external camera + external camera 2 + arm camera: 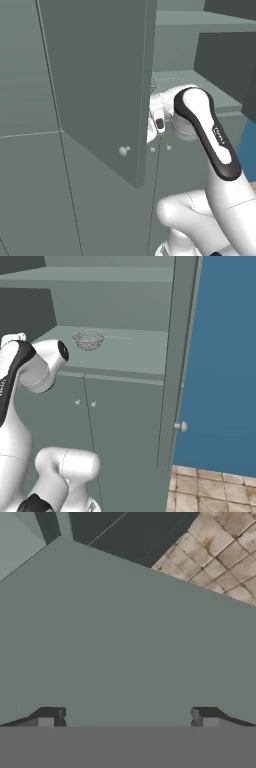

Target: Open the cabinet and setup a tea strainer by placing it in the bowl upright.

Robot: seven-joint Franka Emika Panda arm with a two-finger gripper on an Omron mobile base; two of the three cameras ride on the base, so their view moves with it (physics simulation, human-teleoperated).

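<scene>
**Mei:** On the lower shelf of the open cabinet (125, 358), the tea strainer (88, 339) sits alone, with its thin handle lying toward the right. Both doors are swung out; the right door (172, 356) shows its edge and a small knob (181, 426) in the right base view.

**Tomas:** And the gripper (127, 716)?

**Mei:** From the hand view, the two tips stand far apart and nothing is between them, so it is released. It looks at a plain grey-green surface very close, and some tiled floor (220, 557) beyond it. I think it is just beside the left door (100, 85), not yet near the strainer.

**Tomas:** How will the strainer handle, do you think?

**Mei:** I judge it is very light, so it can slide or tip at a small push. The mesh is thin and may bend if it is pinched hard. I would take it across the round rim, which looks stiffer, or at the handle close to the basket. A grip far out on the handle could let it swing.

**Tomas:** And the bowl?

**Mei:** I cannot find it from these views
</scene>
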